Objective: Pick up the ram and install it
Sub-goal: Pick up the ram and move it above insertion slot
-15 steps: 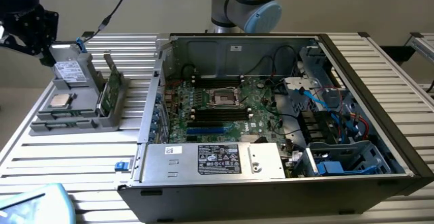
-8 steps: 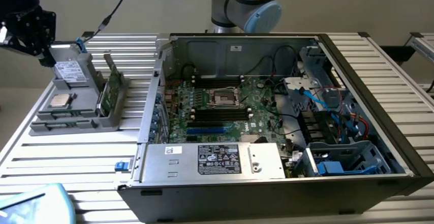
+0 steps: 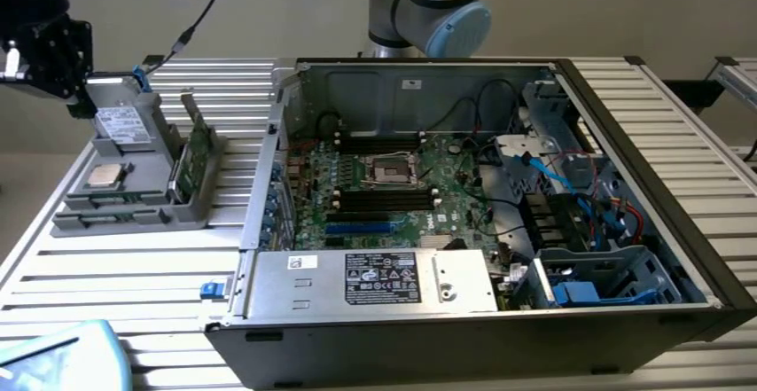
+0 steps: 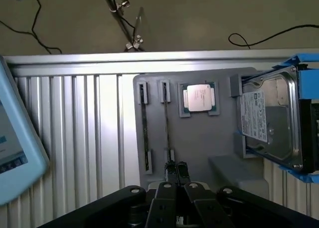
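My pincer (image 4: 176,167) is nearest to the wrist camera, its tips pressed together on nothing, so I judge the pickup has not yet begun and I am only lining up over the parts. Just past the tips lies the grey tray (image 4: 204,138), and in one of its narrow slots stands the ram (image 4: 166,120), seen edge-on as a thin dark line that runs almost up to the tips. Beyond it in the same tray sit the processor (image 4: 199,97) and the hard drive (image 4: 269,118), with the ribbed surface (image 4: 75,128) around them. As I read it, a grasp here calls for parted jaws, squared across that thin edge and brought straight down, since the slot leaves little room to either side. The wrist view gives me this alignment. The exterior view gives me height and destination: the pincer hangs well above the tray, the ram stands upright on its long edge, and further off the open computer case (image 3: 662,187) shows the motherboard (image 3: 391,222) and its black memory slots (image 3: 381,198).
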You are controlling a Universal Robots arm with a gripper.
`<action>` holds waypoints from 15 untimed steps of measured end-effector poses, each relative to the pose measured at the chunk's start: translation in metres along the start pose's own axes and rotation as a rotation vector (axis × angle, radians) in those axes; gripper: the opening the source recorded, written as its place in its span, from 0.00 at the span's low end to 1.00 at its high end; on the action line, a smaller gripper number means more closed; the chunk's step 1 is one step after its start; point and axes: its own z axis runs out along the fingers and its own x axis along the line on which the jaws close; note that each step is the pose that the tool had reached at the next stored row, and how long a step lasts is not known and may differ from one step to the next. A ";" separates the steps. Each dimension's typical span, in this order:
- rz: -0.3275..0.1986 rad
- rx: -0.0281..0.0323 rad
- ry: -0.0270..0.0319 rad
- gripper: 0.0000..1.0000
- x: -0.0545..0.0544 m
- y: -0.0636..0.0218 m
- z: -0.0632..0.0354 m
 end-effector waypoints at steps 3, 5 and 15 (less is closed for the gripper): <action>-0.052 -0.0020 0.0031 0.11 0.000 0.0001 0.0004; -0.072 -0.0033 0.0045 0.11 0.000 0.0014 0.0006; -0.077 -0.0037 0.0050 0.25 0.000 0.0019 0.0005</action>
